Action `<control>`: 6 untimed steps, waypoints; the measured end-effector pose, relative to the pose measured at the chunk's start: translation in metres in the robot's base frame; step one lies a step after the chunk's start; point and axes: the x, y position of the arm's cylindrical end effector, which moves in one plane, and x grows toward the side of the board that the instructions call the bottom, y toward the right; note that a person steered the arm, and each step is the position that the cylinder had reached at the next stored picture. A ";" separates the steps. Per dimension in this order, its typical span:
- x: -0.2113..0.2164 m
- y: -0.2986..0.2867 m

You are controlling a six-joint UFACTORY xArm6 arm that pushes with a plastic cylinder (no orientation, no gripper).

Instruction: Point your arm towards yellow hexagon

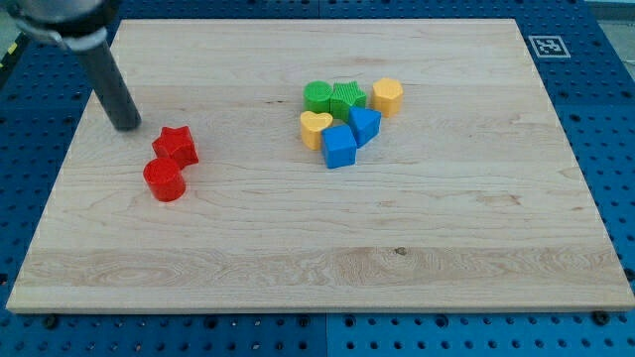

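Observation:
The yellow hexagon (pixel 387 95) sits at the right end of a cluster of blocks near the board's upper middle. My tip (pixel 126 126) rests on the board at the view's upper left, far left of the hexagon. It stands just up and left of the red star (pixel 176 146), with a small gap between them.
The cluster holds a green round block (pixel 318 96), a green ribbed block (pixel 347 98), a yellow heart (pixel 316 129), a blue triangular block (pixel 364 125) and a blue block (pixel 339 147). A red cylinder (pixel 165 179) sits below the red star. A marker tag (pixel 546 45) lies beyond the board's top right corner.

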 end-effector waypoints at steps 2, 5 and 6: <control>-0.081 0.096; -0.050 0.428; -0.017 0.427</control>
